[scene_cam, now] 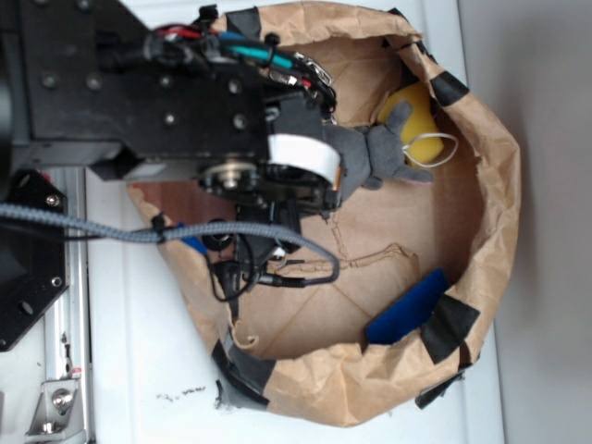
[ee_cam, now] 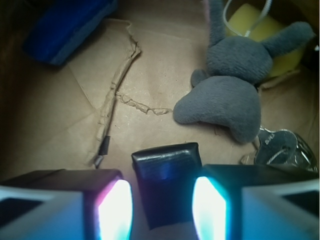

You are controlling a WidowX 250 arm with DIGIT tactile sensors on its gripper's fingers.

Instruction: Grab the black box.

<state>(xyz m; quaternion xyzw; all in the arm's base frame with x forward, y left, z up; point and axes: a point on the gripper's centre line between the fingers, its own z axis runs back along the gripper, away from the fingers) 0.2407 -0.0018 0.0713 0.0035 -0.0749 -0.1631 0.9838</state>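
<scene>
In the wrist view the black box (ee_cam: pixel 166 170), small and glossy with a wrinkled top, lies on the brown paper floor between my two fingers. My gripper (ee_cam: pixel 162 202) is open and straddles the box. A clear gap shows on the left side, and the right pad (ee_cam: pixel 210 205) is very near the box. In the exterior view the arm (scene_cam: pixel 185 102) reaches down into the paper bag and hides both the box and the fingers.
A grey plush toy (ee_cam: pixel 230 95) (scene_cam: pixel 384 153) lies just ahead to the right, against a yellow object (ee_cam: pixel 255 30). Metal keys (ee_cam: pixel 280 147) lie next to the right finger. A flat blue piece (ee_cam: pixel 65 25) (scene_cam: pixel 407 310) lies by the taped paper rim (scene_cam: pixel 490 185).
</scene>
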